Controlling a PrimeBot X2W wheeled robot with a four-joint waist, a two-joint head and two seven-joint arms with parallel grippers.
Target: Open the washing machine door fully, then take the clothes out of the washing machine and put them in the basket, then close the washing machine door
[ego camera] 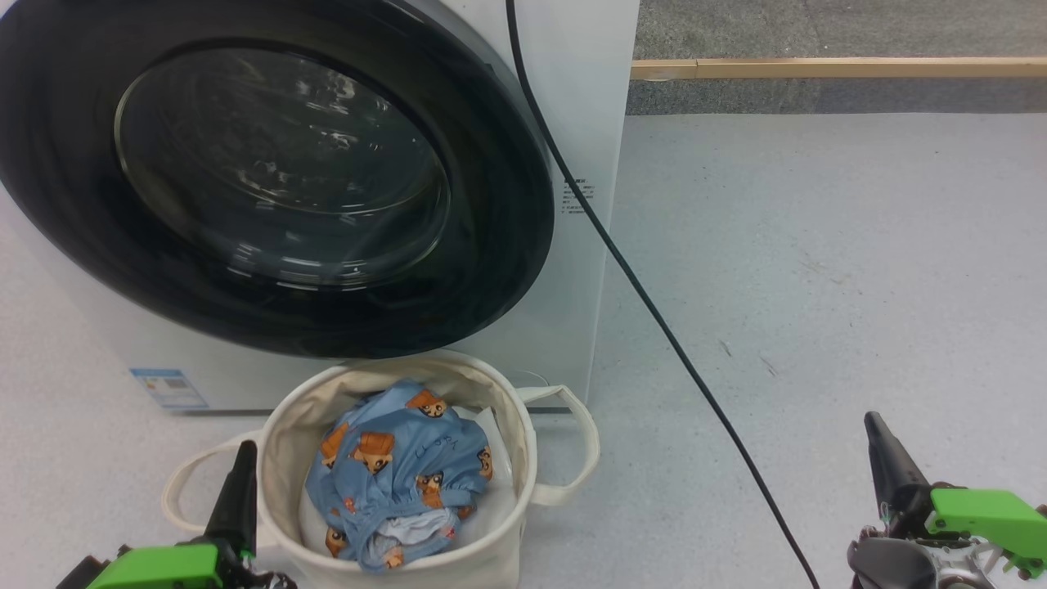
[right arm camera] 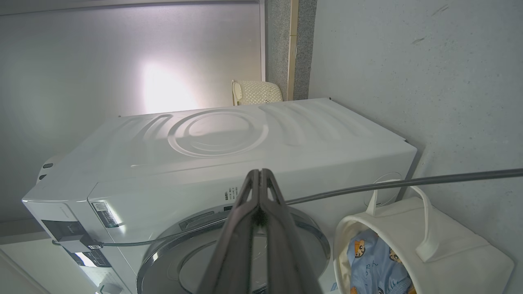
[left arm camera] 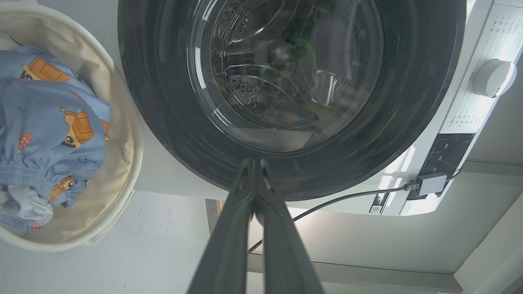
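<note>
At the foot of the washing machine [ego camera: 597,82], at 6 o'clock from the washing machine door [ego camera: 491,245], the basket [ego camera: 286,442] stands on the floor [ego camera: 818,245] with the clothes [ego camera: 401,466] bundled inside it. The door looks pressed flat against the white front, and the drum behind its glass seems bare, so I judge that all three steps are done and the job is at its end. The left pincer [ego camera: 244,454] hovers just beside the basket wall at 9 o'clock. Its fingers are together on nothing, tips aimed at the door's lower rim in the left wrist view. The right pincer [ego camera: 877,429] sits well apart at 3 o'clock, past the black cable [ego camera: 654,311], also pressed together and empty. Any next move calls only for checking that the latch has caught, perhaps with a light push on the rim. Otherwise both arms should keep clear of the cable.
</note>
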